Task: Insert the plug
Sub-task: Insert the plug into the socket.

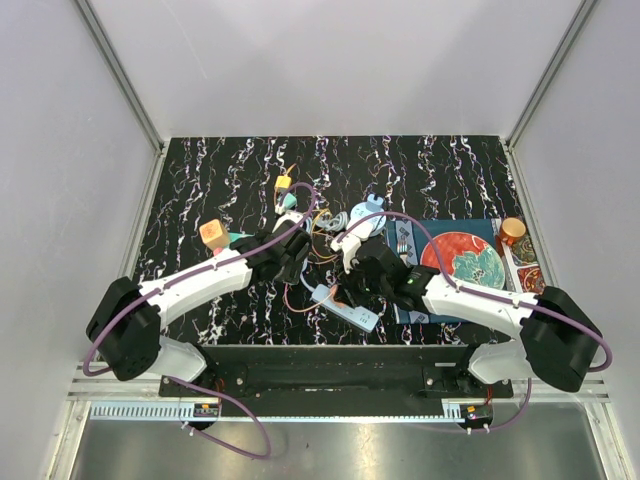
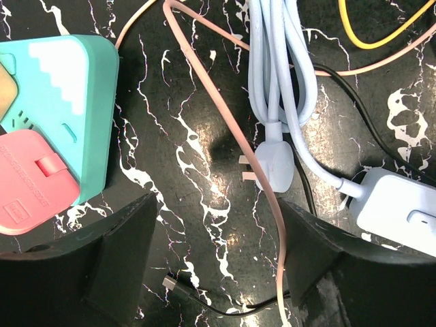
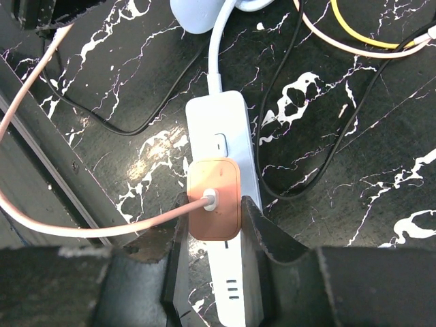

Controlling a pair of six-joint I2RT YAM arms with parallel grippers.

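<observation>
The left gripper (image 2: 216, 211) hangs with its fingers spread and holds nothing. A pink cable (image 2: 204, 88) runs between them, and a loose white plug (image 2: 272, 160) lies just beyond on the right.

Right of it, the right gripper (image 3: 214, 208) pinches the orange plug (image 3: 218, 178) by its sides. The plug is held at the white strip (image 3: 221, 116), over a socket near the strip's switch, with the pink cable leaving its face to the left. The space under it is hidden, so I cannot tell whether it is pushed in. What seems left is lining it up and pressing it in, if needed, then letting go.

The table (image 1: 200, 180) is black with white marbling, strewn with cables in the middle. A red plate (image 1: 462, 260) sits at the right. Plain white walls (image 1: 330, 60) with metal frames close in the far side and both flanks.
</observation>
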